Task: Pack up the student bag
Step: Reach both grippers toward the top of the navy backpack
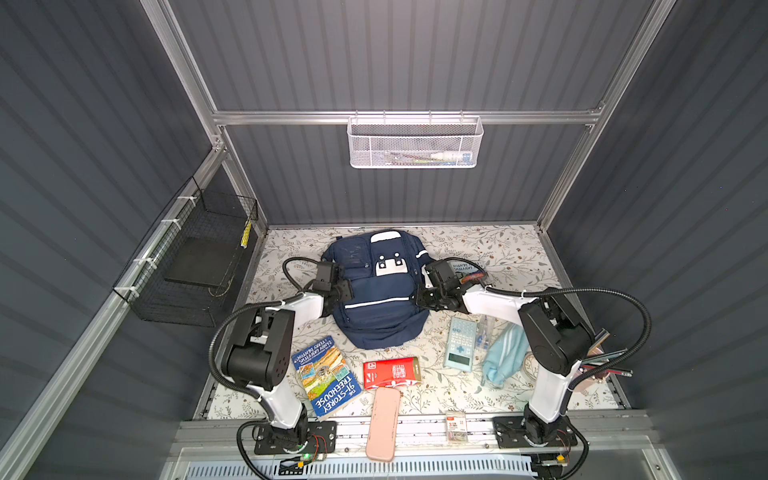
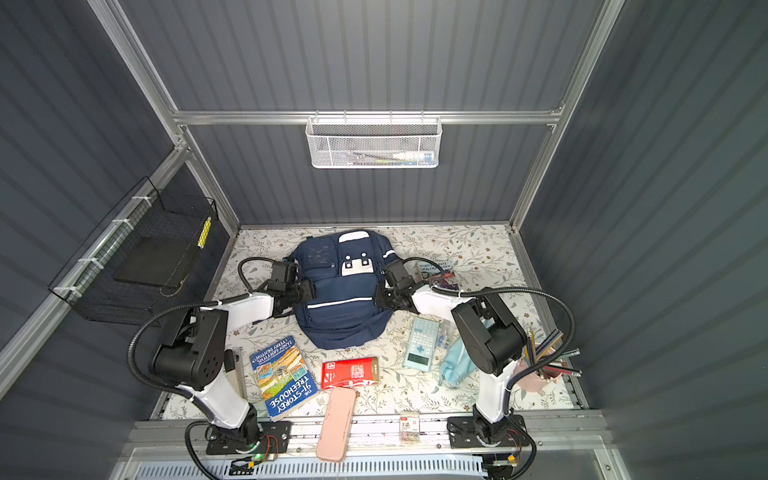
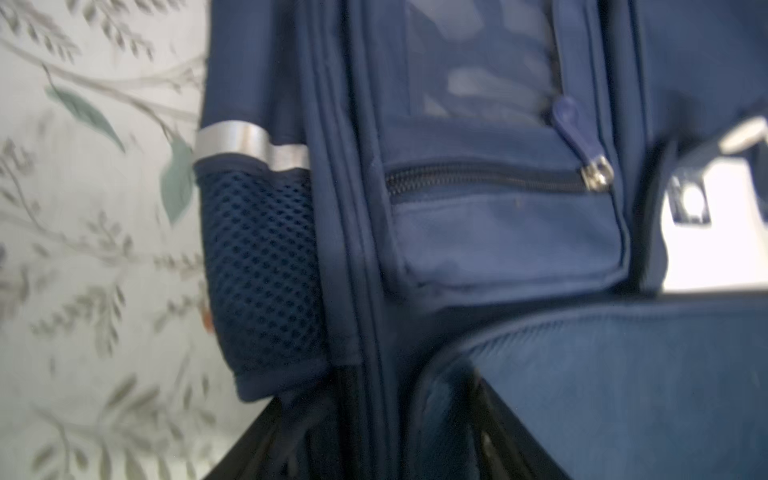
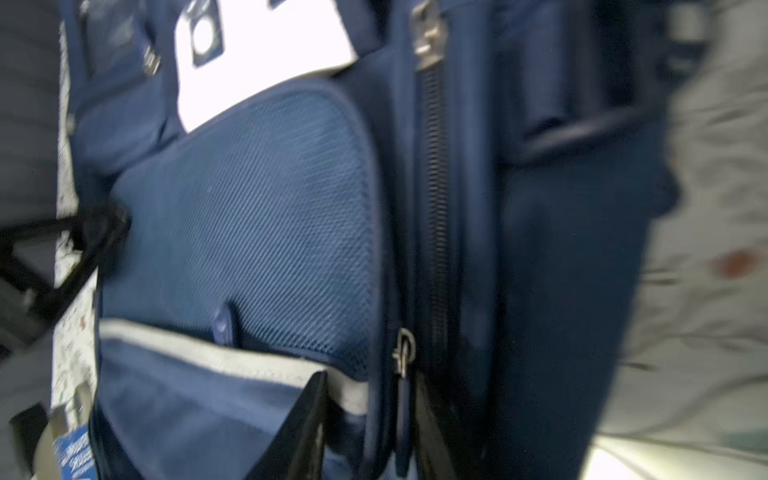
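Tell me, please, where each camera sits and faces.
Both top views: high above the front, looking down on the student bag; both arms show, left gripper and right gripper at its sides.
Left wrist: beside the bag's mesh side pocket, facing across it; own fingers show.
Right wrist: opposite side, facing the long zip; own fingers show.
Shared: both wrist views catch the white patch.

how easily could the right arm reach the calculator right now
Probably easily: the calculator lies uncovered near that arm, though the right gripper is at the bag and must pull back.
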`<state>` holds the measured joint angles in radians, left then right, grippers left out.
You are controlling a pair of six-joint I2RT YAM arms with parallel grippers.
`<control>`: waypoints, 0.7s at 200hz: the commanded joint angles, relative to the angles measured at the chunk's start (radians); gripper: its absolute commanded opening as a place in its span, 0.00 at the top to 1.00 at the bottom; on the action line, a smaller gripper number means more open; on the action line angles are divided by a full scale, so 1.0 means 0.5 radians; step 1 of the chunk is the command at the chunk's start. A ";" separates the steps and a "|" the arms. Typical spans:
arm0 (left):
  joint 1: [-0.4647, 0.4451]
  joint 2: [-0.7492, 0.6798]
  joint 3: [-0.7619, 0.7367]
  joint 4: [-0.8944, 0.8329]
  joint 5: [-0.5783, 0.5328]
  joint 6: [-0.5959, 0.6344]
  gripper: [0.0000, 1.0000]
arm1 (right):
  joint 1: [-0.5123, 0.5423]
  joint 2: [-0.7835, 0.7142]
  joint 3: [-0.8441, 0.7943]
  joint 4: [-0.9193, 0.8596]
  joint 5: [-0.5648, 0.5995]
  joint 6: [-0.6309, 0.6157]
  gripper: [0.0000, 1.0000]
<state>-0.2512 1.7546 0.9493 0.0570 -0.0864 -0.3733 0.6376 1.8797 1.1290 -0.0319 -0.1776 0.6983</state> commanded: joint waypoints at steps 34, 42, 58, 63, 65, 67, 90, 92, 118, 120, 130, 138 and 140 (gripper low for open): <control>-0.023 0.051 0.423 -0.269 0.070 0.161 0.20 | 0.233 0.031 0.290 -0.001 -0.295 -0.086 0.41; -0.003 0.024 0.477 -0.323 0.074 0.178 0.19 | 0.201 -0.045 0.273 -0.002 -0.295 -0.124 0.37; 0.012 -0.103 0.517 -0.423 0.071 0.179 0.19 | 0.120 -0.218 0.219 -0.025 -0.265 -0.220 0.25; 0.012 -0.155 0.511 -0.453 0.058 0.174 0.18 | 0.084 -0.271 0.201 -0.038 -0.235 -0.251 0.23; 0.009 -0.176 0.505 -0.465 0.057 0.168 0.19 | 0.069 -0.283 0.196 -0.044 -0.224 -0.261 0.22; 0.009 -0.203 0.498 -0.473 0.059 0.163 0.18 | 0.051 -0.300 0.189 -0.048 -0.218 -0.273 0.22; 0.005 -0.402 0.334 -0.463 0.059 0.084 0.14 | -0.207 -0.290 0.194 -0.150 -0.185 -0.293 0.21; 0.005 -0.410 0.321 -0.459 0.063 0.080 0.14 | -0.229 -0.280 0.205 -0.157 -0.187 -0.293 0.21; 0.021 -0.423 0.217 -0.462 0.084 0.036 0.13 | -0.399 -0.048 0.409 -0.285 -0.188 -0.367 0.21; 0.021 -0.425 0.209 -0.459 0.095 0.026 0.14 | -0.407 -0.024 0.439 -0.298 -0.178 -0.377 0.21; 0.003 -0.451 0.136 -0.387 0.186 -0.037 0.15 | -0.437 0.109 0.579 -0.379 -0.138 -0.423 0.21; -0.044 -0.465 0.094 -0.363 0.187 -0.071 0.15 | -0.463 0.230 0.715 -0.457 -0.156 -0.441 0.21; -0.061 -0.466 0.086 -0.364 0.186 -0.076 0.15 | -0.471 0.257 0.751 -0.474 -0.167 -0.444 0.20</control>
<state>-0.2459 1.5116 1.0729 -0.1154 -0.0502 -0.3492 0.4129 1.8614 1.3785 -0.1322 -0.2619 0.5396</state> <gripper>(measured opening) 0.855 0.792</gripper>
